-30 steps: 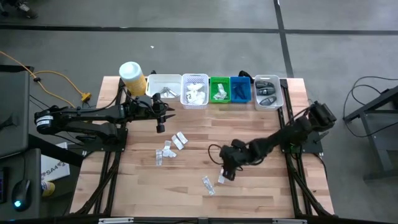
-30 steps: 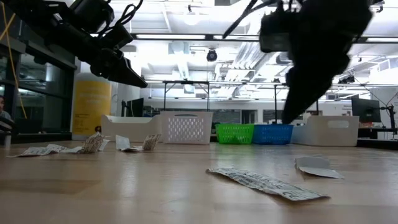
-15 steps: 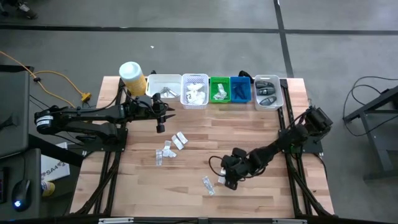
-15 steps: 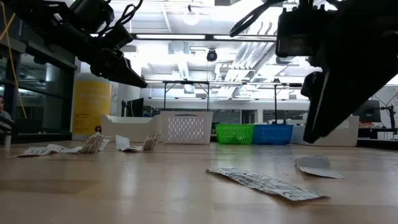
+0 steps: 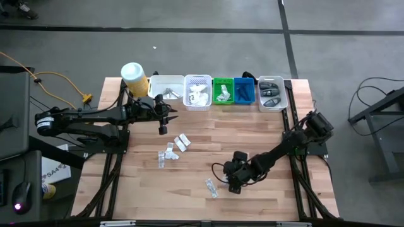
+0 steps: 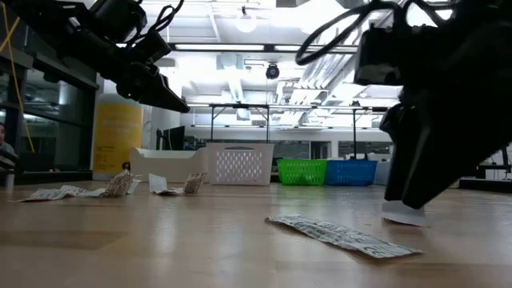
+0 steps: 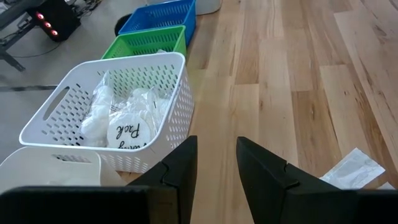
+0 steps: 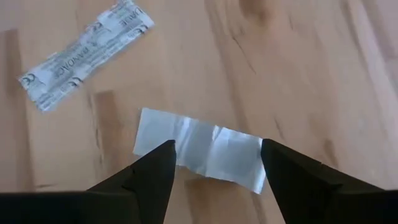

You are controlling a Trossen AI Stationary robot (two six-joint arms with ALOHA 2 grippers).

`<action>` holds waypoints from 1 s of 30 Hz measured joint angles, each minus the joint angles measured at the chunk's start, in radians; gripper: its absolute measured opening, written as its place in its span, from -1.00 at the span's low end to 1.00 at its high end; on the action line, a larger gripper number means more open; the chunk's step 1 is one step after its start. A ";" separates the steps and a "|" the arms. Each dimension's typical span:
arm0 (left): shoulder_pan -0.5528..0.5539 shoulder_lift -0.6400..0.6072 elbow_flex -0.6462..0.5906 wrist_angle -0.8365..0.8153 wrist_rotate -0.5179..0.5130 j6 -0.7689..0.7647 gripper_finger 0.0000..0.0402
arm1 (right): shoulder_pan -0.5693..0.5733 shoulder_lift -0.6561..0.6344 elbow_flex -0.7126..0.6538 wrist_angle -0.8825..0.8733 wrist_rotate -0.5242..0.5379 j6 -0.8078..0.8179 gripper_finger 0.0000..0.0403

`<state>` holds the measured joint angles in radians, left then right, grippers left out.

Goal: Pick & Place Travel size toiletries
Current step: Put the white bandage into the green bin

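Observation:
A small white sachet (image 8: 199, 149) lies flat on the wood near the table's near edge, also visible as the sachet (image 6: 402, 217) in the low view. My right gripper (image 8: 217, 165) is open and low over it, pointing down, its fingertips spread along the sachet's length; it appears as the right gripper (image 5: 233, 183) from above. A long printed sachet (image 8: 84, 56) lies beside it. More sachets (image 5: 172, 150) lie mid-table. My left gripper (image 5: 163, 126) hangs open above the table near the white bins. My right gripper comes from above with one fingertip (image 8: 158, 163) over the sachet's near long edge and the other (image 8: 277, 163) past its end. I cannot tell whether the fingertips touch it. The sachet lies flat on the table.
Along the far edge stand a row of bins: white (image 5: 165, 87), white perforated (image 5: 197, 92) with white packets, green (image 5: 223, 91), blue (image 5: 243, 90) and another white (image 5: 273, 93). A yellow canister (image 5: 134, 77) stands at the far left corner.
My right gripper has moved toward the table's near edge and come down over the white sachet, staying open. The sachets have not moved.

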<state>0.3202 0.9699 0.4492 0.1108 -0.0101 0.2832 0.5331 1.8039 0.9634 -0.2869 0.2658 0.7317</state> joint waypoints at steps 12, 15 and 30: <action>0.000 0.000 0.000 -0.001 0.000 0.000 -0.45 | 0.004 0.060 0.006 0.009 0.016 0.004 -0.31; 0.000 0.000 0.000 -0.001 0.000 0.000 -0.45 | -0.002 0.062 0.005 0.014 0.016 0.004 -0.51; 0.000 0.000 0.000 -0.001 0.000 0.000 -0.45 | -0.112 0.003 -0.005 0.075 -0.117 -0.069 -0.98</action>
<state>0.3202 0.9703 0.4492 0.1101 -0.0105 0.2832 0.4210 1.8071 0.9586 -0.2122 0.1487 0.6628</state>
